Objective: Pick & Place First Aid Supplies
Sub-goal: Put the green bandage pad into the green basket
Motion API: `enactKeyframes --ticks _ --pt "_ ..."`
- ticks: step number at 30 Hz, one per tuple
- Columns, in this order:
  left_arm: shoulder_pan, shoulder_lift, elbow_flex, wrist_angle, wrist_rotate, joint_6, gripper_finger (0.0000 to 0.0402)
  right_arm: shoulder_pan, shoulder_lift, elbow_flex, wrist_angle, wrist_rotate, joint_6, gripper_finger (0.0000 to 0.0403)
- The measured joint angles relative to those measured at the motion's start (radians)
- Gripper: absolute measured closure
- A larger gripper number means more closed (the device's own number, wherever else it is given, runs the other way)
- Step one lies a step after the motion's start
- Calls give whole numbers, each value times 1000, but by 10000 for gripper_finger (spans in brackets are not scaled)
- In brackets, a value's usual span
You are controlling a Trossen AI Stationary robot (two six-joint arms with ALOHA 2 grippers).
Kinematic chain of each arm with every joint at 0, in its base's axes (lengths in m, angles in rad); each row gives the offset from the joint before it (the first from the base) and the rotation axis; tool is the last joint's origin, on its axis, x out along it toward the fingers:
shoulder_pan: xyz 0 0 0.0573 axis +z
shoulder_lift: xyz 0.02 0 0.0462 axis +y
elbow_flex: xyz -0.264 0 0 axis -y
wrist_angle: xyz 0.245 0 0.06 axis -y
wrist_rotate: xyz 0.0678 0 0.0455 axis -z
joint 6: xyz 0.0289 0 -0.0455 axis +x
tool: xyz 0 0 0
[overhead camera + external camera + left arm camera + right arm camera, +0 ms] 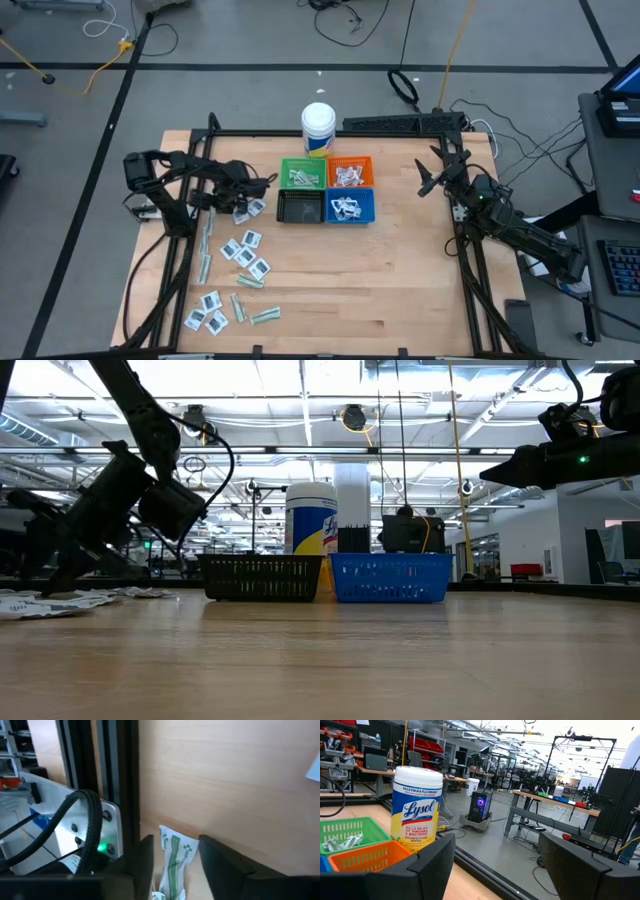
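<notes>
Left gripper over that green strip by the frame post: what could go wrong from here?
1. In the left wrist view the pale-green strip sits between the fingers of the left gripper but close to one of them, so closing may push it rather than pinch it.
2. The black frame post stands close beside; a sideways correction could clip it.
3. White sachets lie nearby and could be dragged.

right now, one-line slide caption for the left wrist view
Left tool straddling a pale-green strip packet on the wooden table.
</notes>
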Motion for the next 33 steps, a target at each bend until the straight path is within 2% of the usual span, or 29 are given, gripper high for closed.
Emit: enactKeyframes --ticks 8,10,12,16,21,29,33 --pt "-20 0 0 18 18 13 355 0 0 0 0 0 0 124" --pt "-25 0 -6 64 37 39 383 0 0 0 0 0 0 124" --pt "-32 -2 -21 142 48 59 395 0 0 0 0 0 0 124" --pt "-45 -3 -26 161 49 46 391 0 0 0 0 0 0 124" --pt "-36 -19 -7 64 49 2 395 0 0 0 0 0 0 124" --pt "-33 -35 -5 65 158 -4 351 0 0 0 1 0 0 124" --pt "-34 -35 -5 61 195 -17 313 0 0 0 0 0 0 124"
